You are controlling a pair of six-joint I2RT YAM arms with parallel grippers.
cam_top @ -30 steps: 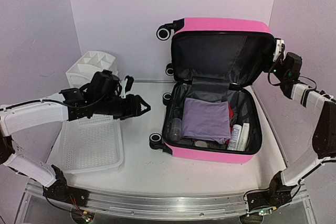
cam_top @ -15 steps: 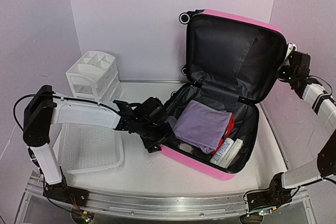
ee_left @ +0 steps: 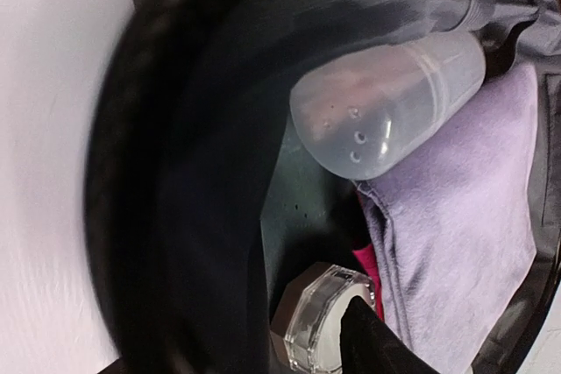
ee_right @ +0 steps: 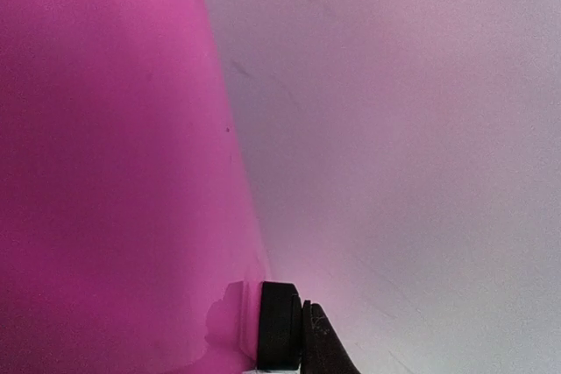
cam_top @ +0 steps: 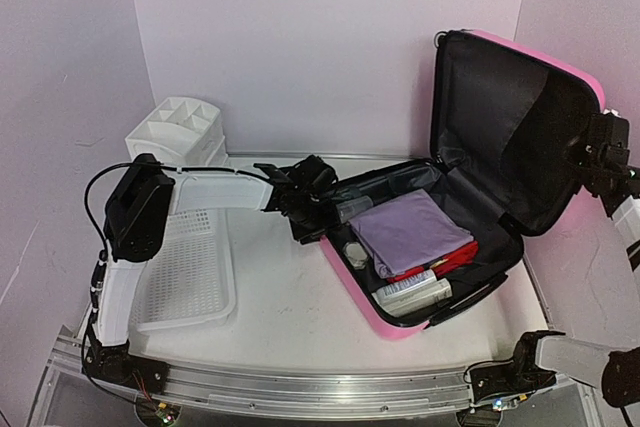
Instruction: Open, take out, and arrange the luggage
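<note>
Left claw (cam_top: 322,209), grip state unclear, sits at the rim of the luggage (cam_top: 372,309) lying open on the tabletop (cam_top: 280,297), beside a translucent bottle (ee_left: 386,98). Turn the luggage by its rim while the right claw (cam_top: 598,152), equally unclear, braces the lid (cam_top: 505,117).

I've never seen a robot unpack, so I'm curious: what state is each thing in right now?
Pink suitcase: open, lid standing up, contents inside.
Purple cloth: folded, lying on top inside the suitcase.
Translucent bottle: lying on its side at the suitcase's left rim.
Mesh basket: lying flat, nothing visible inside.
Drawer organizer: upright.
Left jaws: at the suitcase's rim; open or shut unclear.
Right jaws: behind the lid; open or shut unclear.
</note>
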